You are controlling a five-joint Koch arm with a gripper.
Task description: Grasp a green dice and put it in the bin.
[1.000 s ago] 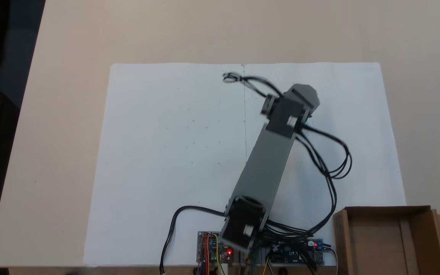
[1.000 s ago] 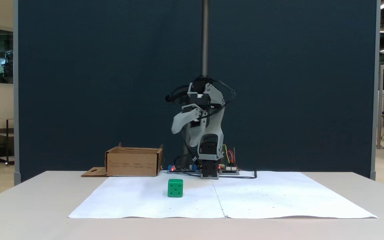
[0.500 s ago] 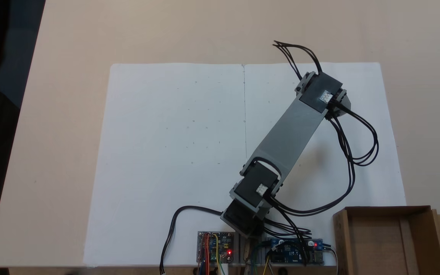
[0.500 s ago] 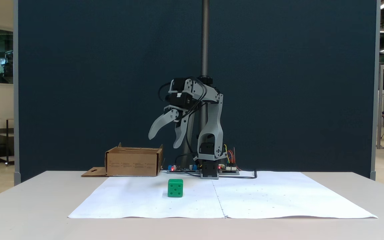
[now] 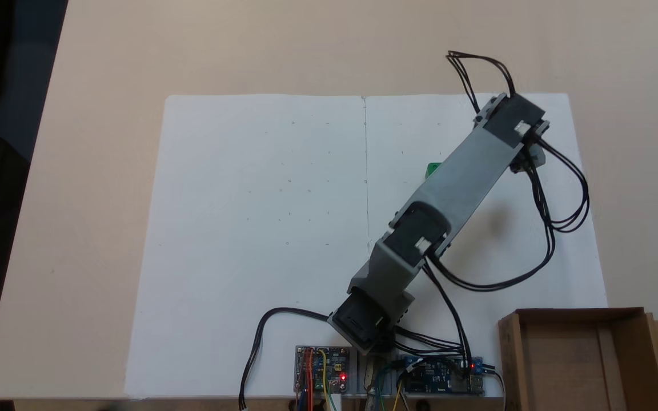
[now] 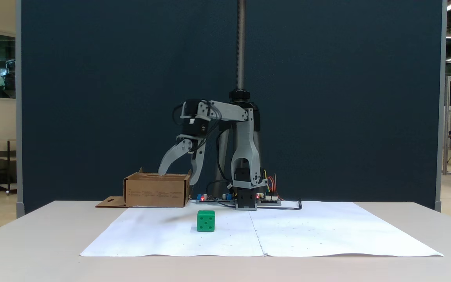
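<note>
1. One green dice [image 6: 206, 221] is sitting on the paper, peeking out beside the arm from above [image 5: 433, 169].
2. One bin [image 6: 157, 190] is standing by, also showing from above [image 5: 577, 359].
3. Two white paper sheets [image 5: 260, 228] are lying edge to edge.
4. Two circuit boards [image 5: 322, 376] are glowing at the base.
5. One gripper [image 6: 177, 177] is hanging with two fingers spread.

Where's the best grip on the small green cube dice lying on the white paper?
Probably from above, jaws closing on two opposite vertical faces of the small green cube dice. It sits flat and square on the white paper sheet, nothing beside it, and the grey two-finger gripper hangs open, pointing down.
</note>
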